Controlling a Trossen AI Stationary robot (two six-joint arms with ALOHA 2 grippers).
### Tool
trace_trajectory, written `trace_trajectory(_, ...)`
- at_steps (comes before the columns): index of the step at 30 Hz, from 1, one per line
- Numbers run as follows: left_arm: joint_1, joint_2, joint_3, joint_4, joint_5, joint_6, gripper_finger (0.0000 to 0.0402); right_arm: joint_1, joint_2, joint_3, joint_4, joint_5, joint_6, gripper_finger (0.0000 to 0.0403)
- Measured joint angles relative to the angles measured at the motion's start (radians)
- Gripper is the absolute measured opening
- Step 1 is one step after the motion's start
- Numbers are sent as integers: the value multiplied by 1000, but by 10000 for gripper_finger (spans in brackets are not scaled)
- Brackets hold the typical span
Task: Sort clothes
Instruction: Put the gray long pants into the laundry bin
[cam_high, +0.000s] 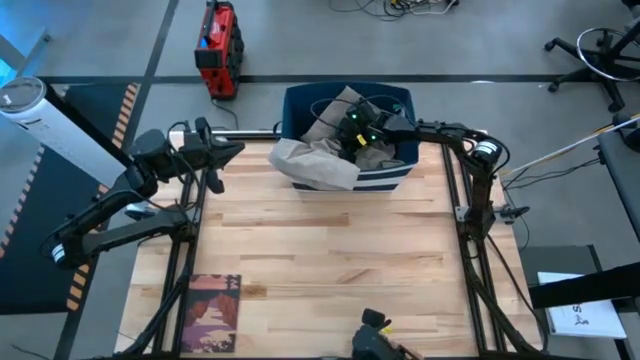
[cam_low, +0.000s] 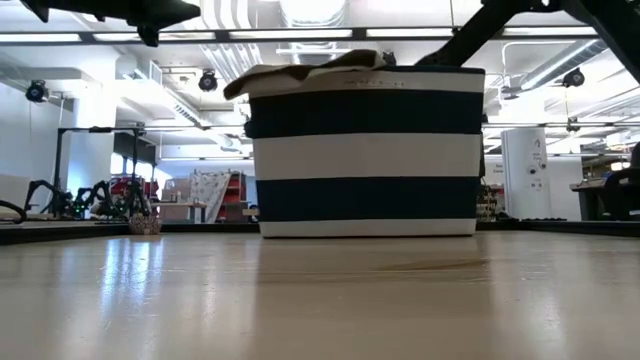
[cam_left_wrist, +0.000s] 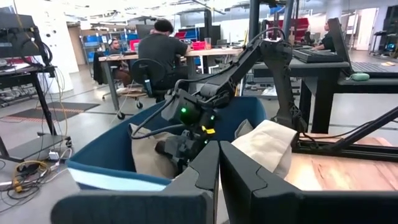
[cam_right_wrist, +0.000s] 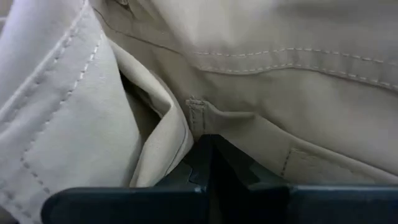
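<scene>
- Surface (cam_high: 330, 250): light wooden top; a blue-and-white striped basket (cam_high: 395, 178) stands at the middle of its far edge.
- Khaki-beige garment (cam_high: 320, 160): lies in the basket, with a fold draped over the basket's left front rim. In the low view the same fabric (cam_low: 300, 75) shows above the basket's upper rim.
- Right pincer (cam_high: 362, 135): reaches from the right edge into the basket. In the right wrist view its fingers (cam_right_wrist: 211, 165) are closed together, tips pressed against a seam of the khaki-beige garment (cam_right_wrist: 280, 74); whether cloth is pinched between them cannot be told.
- Left pincer (cam_high: 212, 165): hangs above the far left corner of the surface, clear of the basket. In the left wrist view its fingers (cam_left_wrist: 202, 174) stand nearly together, holding nothing.
- Book (cam_high: 211, 312): dark pinkish cover, lies flat at the near left corner of the surface, well apart from the basket.
</scene>
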Motion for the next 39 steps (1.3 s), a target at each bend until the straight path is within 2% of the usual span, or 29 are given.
trace_trajectory(5, 0, 0, -1, -7, 0, 0, 0, -5, -42, -3, -103, -17, -1, 0)
trace_trajectory(11, 0, 0, -2, -7, 0, -5, 0, 1, -155, 8, -124, -5, 2, 13)
trace_trajectory(17, 0, 0, -2, -6, 1, -6, 0, 38, -339, 50, -171, 3, -12, 84)
trace_trajectory(23, 0, 0, -2, -6, 1, -7, 0, 187, -519, 57, -209, 43, -102, 170)
trace_trajectory(25, 0, 0, -2, -6, 1, -7, 0, 270, -562, 54, -241, 108, -150, 190)
trace_trajectory(29, 0, 0, -2, -6, 1, -7, 0, 465, -615, 34, -280, 317, -255, 210)
trace_trajectory(34, 0, 0, -2, -6, 1, -7, 0, 686, -621, -20, -295, 587, -365, 217)
trace_trajectory(39, 0, 0, -2, -8, 1, -7, 0, 835, -592, -87, -302, 793, -425, 214)
